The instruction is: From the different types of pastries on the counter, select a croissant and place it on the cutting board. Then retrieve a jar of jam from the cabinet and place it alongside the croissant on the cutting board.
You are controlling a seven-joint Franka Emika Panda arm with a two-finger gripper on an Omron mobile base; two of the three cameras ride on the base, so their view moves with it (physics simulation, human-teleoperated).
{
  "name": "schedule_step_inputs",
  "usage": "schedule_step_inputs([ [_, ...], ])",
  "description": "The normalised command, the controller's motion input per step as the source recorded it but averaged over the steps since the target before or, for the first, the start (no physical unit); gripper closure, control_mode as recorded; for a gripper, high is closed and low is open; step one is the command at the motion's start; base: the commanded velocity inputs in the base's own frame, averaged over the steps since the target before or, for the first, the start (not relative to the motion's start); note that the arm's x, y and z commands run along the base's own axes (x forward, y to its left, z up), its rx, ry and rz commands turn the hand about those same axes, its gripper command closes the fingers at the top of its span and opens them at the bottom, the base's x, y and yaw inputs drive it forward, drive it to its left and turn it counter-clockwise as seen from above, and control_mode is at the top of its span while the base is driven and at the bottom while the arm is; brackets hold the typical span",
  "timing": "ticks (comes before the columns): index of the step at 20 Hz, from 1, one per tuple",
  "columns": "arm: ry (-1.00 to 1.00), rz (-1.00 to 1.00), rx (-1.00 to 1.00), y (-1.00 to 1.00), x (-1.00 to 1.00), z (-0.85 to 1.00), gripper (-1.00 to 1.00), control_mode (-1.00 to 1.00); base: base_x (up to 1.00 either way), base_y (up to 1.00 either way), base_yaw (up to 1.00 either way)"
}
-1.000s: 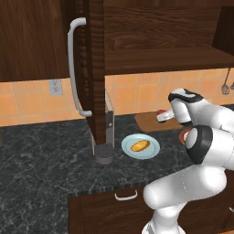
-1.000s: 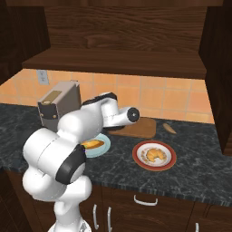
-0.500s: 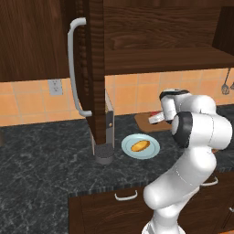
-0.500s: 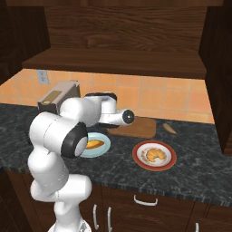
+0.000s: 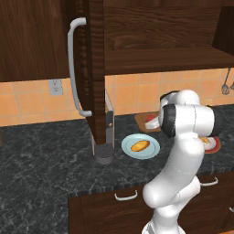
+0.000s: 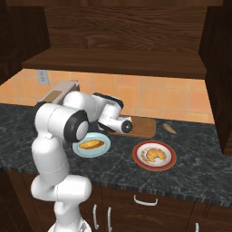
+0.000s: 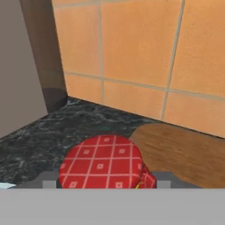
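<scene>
Red-checked lid of 1 jar of jam sits bottom-center in hand view, gripper fingers clenched on it, beside cutting board. 2 plates: blue plate w/ oval pastry, red-rimmed plate w/ croissant.

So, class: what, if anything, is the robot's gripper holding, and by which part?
The gripper appears to hold a small jar with a red checked lid, gripped by its sides below the lid; the fingertips themselves are hidden.
</scene>
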Motion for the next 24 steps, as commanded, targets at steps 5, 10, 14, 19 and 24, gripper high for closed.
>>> schedule_step_inputs([
  [5, 0.00, 0.00, 0.00, 0.00, 0.54, 0.00, 1.00, -1.00, 0.00, 0.00, 0.00],
  [10, 0.00, 0.00, 0.00, 0.00, 0.28, -0.03, 1.00, -1.00, 0.00, 0.00, 0.00],
  [14, 0.00, 0.00, 0.00, 0.00, 0.37, -0.13, 1.00, -1.00, 0.00, 0.00, 0.00],
  [19, 0.01, 0.03, 0.00, -0.01, 0.36, -0.29, 1.00, -1.00, 0.00, 0.00, 0.00],
  [24, 0.05, 0.07, 0.00, -0.04, 0.46, -0.42, 1.00, -1.00, 0.00, 0.00, 0.00],
])
